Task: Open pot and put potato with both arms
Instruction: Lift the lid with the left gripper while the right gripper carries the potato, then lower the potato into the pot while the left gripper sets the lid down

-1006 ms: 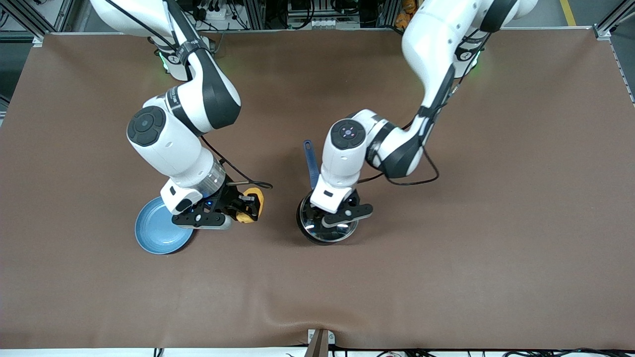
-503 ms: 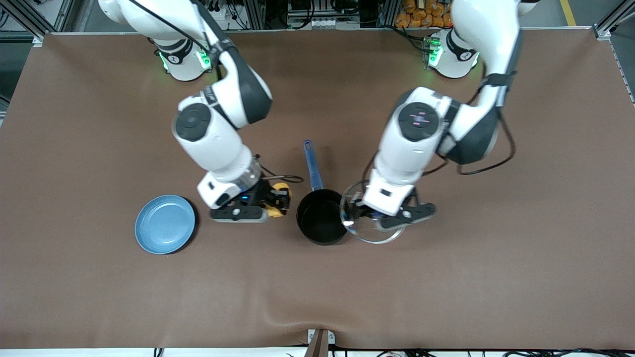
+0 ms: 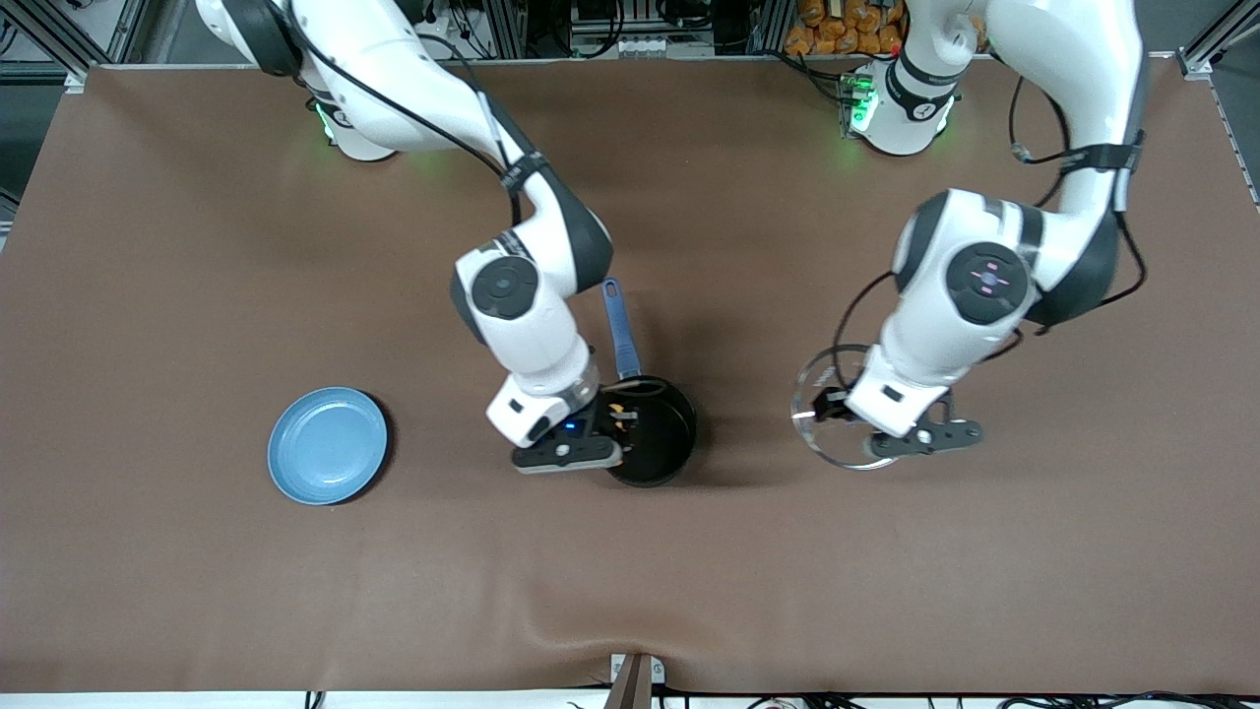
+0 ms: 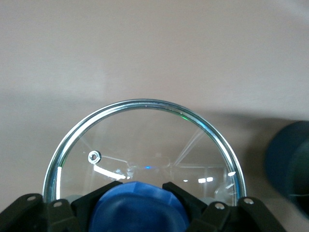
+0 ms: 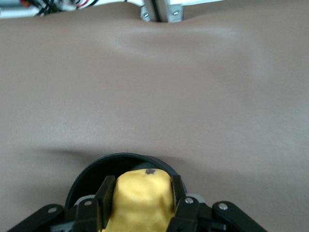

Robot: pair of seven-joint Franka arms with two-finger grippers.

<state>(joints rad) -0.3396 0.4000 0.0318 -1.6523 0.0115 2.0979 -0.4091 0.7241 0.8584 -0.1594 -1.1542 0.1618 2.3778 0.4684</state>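
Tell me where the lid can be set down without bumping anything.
Bare table lies under and around the lid held by the left tool. Another free patch lies between plate and pot. The pot is crowded: the right tool holds the potato over it.

a high front camera looks steeply down on the whole brown table [image 3: 197,591], facing the two arm bases along its top edge. the left wrist camera sits very close above the glass lid [image 4: 145,145] and looks down through it at bare table; the pot [image 4: 289,164] shows at its edge. the right wrist camera looks out low past the potato [image 5: 140,198] over the pot toward the table edge nearest the front camera. all three views share the pot
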